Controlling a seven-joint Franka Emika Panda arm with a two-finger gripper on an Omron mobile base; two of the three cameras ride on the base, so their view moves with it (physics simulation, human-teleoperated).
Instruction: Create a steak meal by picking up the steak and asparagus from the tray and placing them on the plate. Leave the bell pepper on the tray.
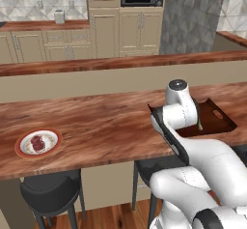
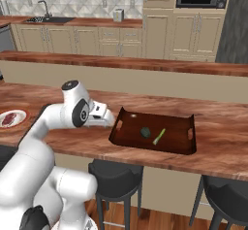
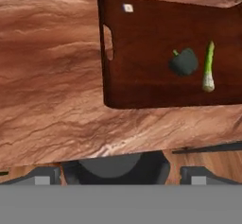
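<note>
Now the long wooden surface is seen running left to right, with dark stools tucked under its near edge. Toward the right, the dark brown tray is set flat on it, its cut-out handles at either end. Far to the left, well apart from the tray, the round plate with its orange-red rim is placed on the same surface.

The tool is held just beside the left end of the tray, above the wood. Its fingers are spread wide, as the two dark tips at the bottom corners of the hand view suggest, and nothing is pinched between them.

The steak (a small dark red-brown lump) is already lying on the plate, roughly in its middle.

On the tray floor the bell pepper is found, a dark green roundish lump with a small stem. Just beside it, on its right in the hand view and not touching it, the asparagus is laid, a thin light-green stalk with a paler end pointing toward the near rim.
</note>
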